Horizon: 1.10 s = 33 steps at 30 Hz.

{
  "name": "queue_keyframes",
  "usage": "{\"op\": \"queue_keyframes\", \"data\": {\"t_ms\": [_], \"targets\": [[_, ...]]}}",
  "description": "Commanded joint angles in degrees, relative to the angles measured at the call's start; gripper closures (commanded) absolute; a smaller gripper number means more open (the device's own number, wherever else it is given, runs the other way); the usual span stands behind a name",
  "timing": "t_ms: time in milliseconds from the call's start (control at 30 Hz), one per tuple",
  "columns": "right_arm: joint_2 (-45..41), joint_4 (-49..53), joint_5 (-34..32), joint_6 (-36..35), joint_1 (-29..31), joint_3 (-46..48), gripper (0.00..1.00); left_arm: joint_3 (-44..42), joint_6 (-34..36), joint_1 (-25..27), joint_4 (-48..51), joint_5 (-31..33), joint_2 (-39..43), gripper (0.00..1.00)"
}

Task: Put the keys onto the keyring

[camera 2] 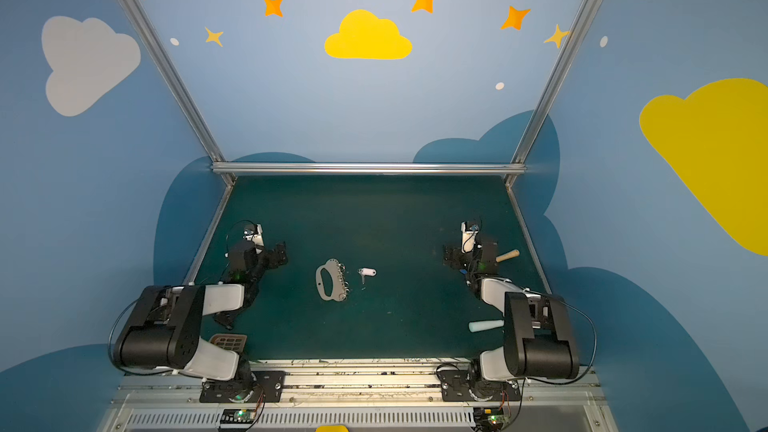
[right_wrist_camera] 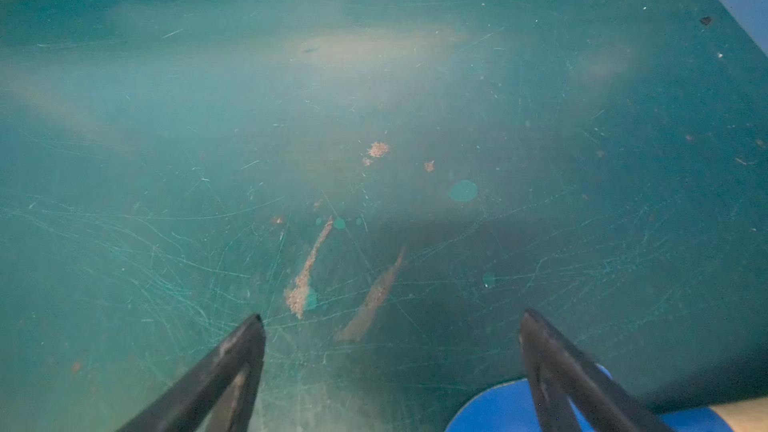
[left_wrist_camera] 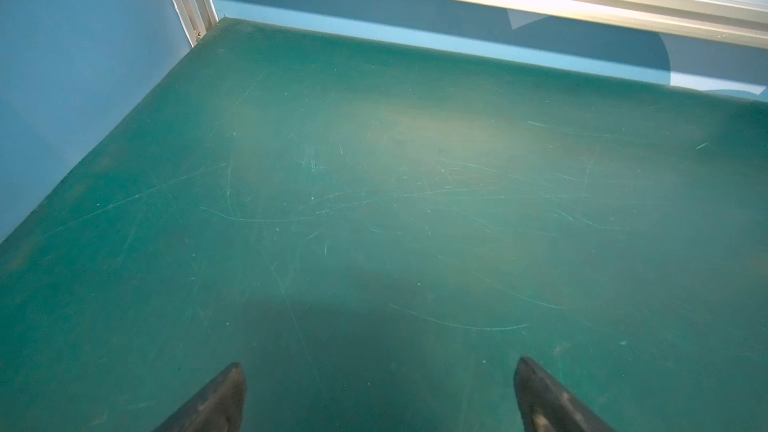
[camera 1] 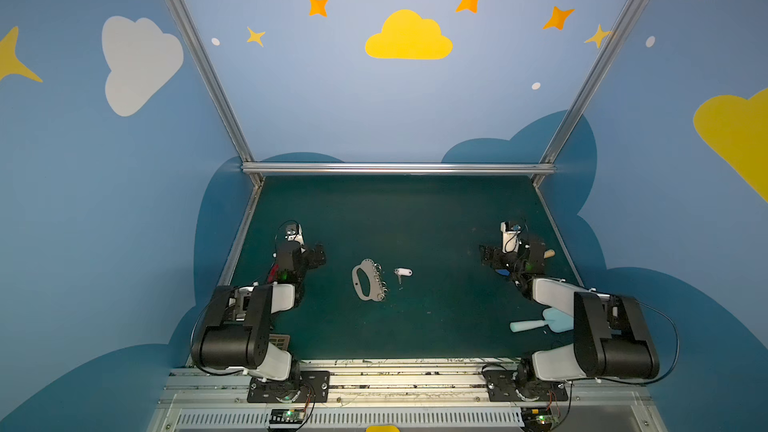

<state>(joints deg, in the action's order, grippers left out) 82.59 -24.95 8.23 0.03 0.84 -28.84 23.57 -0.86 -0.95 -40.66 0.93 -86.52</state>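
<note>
Nothing begun: left gripper (left_wrist_camera: 380, 388) and right gripper (right_wrist_camera: 390, 338) stand wide, empty. Next likely calls for pinching the key (camera 1: 403, 272) beside the keyring (camera 1: 365, 280), mid-frame.

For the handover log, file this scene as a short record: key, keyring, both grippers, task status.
key: small silver metal key with white oblong plastic head, lying on the green mat beside the plate's ringed edge
keyring: flat grey half-moon plate with small silver split rings, mid-table
left gripper: fingers apart, empty
right gripper: fingers apart, empty
status: key not yet on any ring
</note>
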Motion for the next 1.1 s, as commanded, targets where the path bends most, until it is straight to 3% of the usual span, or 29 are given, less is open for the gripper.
{"op": "queue_keyframes", "data": {"t_ms": [0, 1067], "targets": [[0.3, -1.1, 0.8, 0.4, -0.2, -0.9, 0.06, 1.0, -0.2, 0.1, -0.9, 0.7, -0.6, 0.0], [0.4, -1.0, 2.5, 1.0, -1.3, -1.1, 0.07, 1.0, -0.3, 0.0, -0.9, 0.6, -0.6, 0.0]]}}
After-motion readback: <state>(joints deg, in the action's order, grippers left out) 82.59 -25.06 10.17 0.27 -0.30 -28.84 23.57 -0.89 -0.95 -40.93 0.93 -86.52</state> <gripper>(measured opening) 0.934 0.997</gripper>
